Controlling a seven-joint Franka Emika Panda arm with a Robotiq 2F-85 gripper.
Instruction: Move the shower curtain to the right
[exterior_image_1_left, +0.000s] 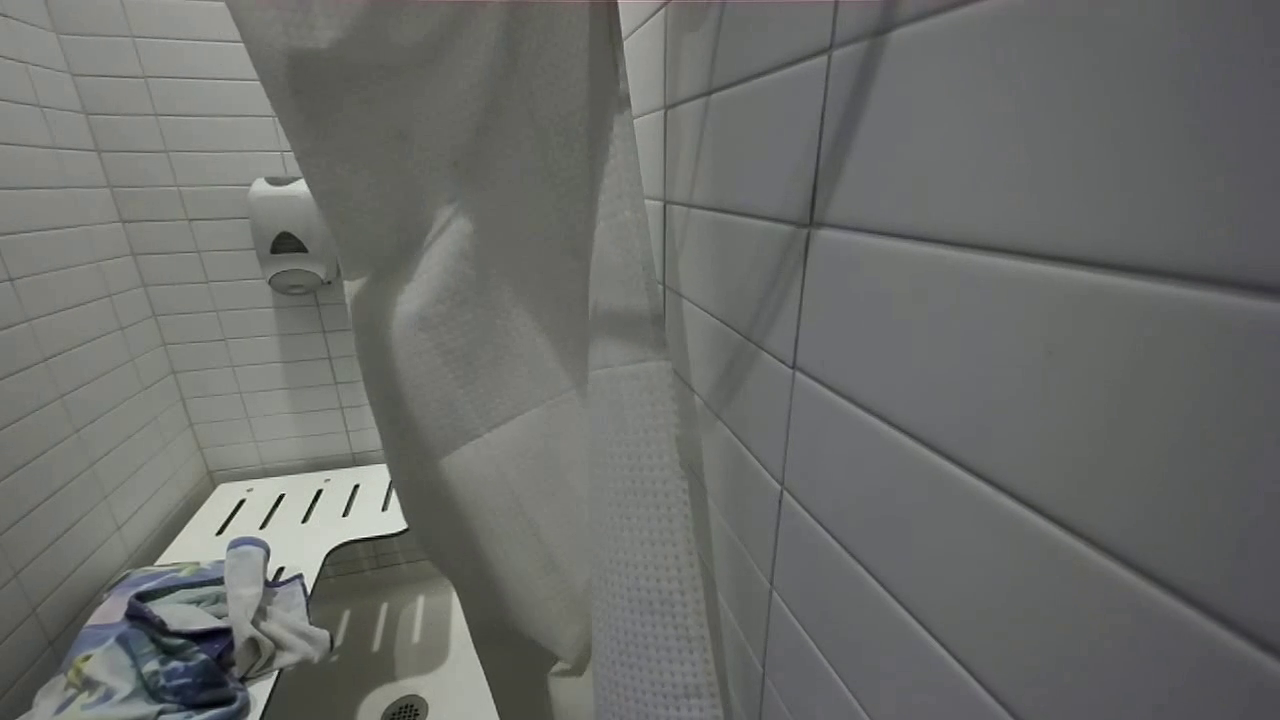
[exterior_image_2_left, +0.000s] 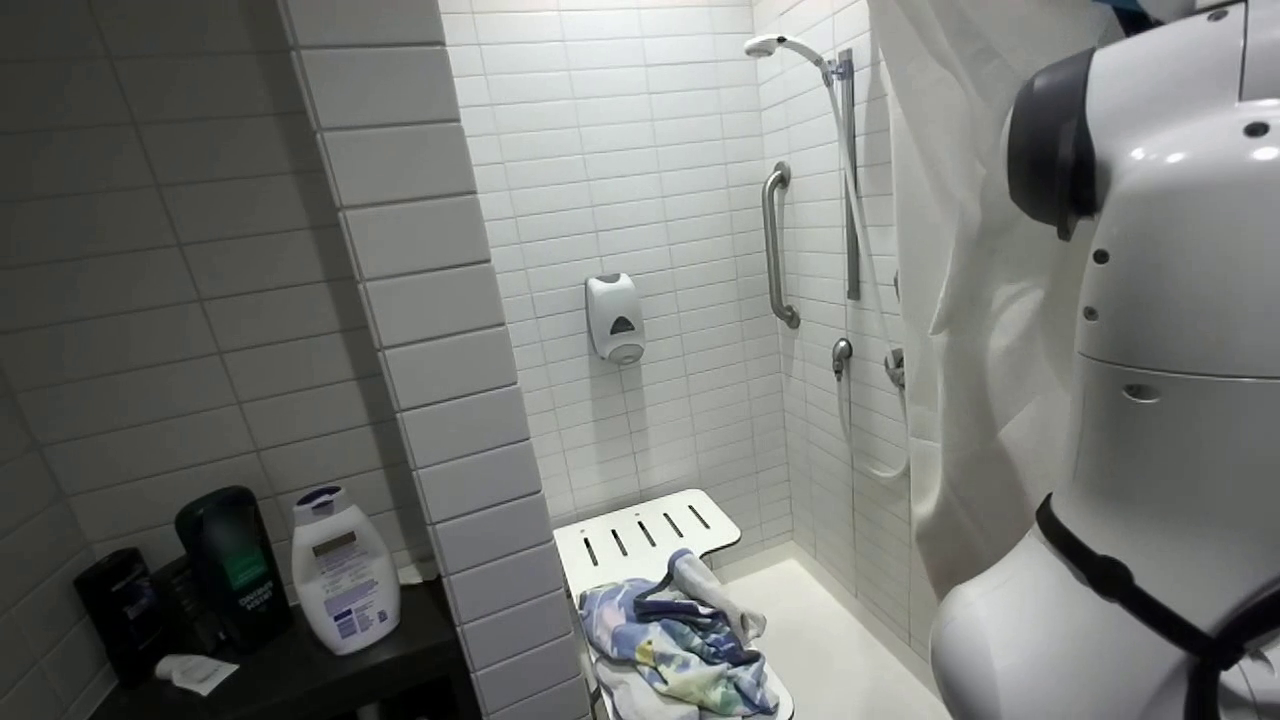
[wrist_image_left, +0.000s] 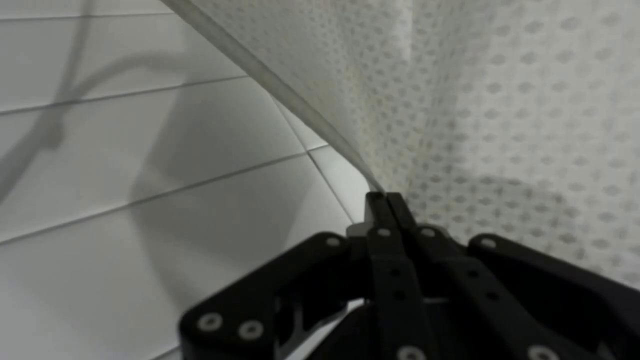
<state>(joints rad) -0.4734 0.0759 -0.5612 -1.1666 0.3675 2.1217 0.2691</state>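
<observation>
The white shower curtain (exterior_image_1_left: 470, 250) hangs from above in folds in both exterior views (exterior_image_2_left: 950, 240), close to the tiled wall in one of them. In the wrist view the curtain (wrist_image_left: 515, 115) fills the right side, with its hemmed edge running diagonally down to the fingertips. My gripper (wrist_image_left: 385, 196) is shut on that curtain edge, fingers pressed together with the hem between the tips. The gripper does not show in either exterior view. The white arm (exterior_image_2_left: 1180, 300) stands in front of the curtain at the right in an exterior view.
The tiled wall (wrist_image_left: 215, 210) is close beside the gripper. A slotted white shower bench (exterior_image_2_left: 640, 535) bears a colourful towel (exterior_image_2_left: 690, 640). A soap dispenser (exterior_image_2_left: 615, 320), grab bar (exterior_image_2_left: 775, 250) and shower hose (exterior_image_2_left: 850, 190) are on the walls. Bottles (exterior_image_2_left: 345, 580) stand on a dark shelf (exterior_image_2_left: 400, 640).
</observation>
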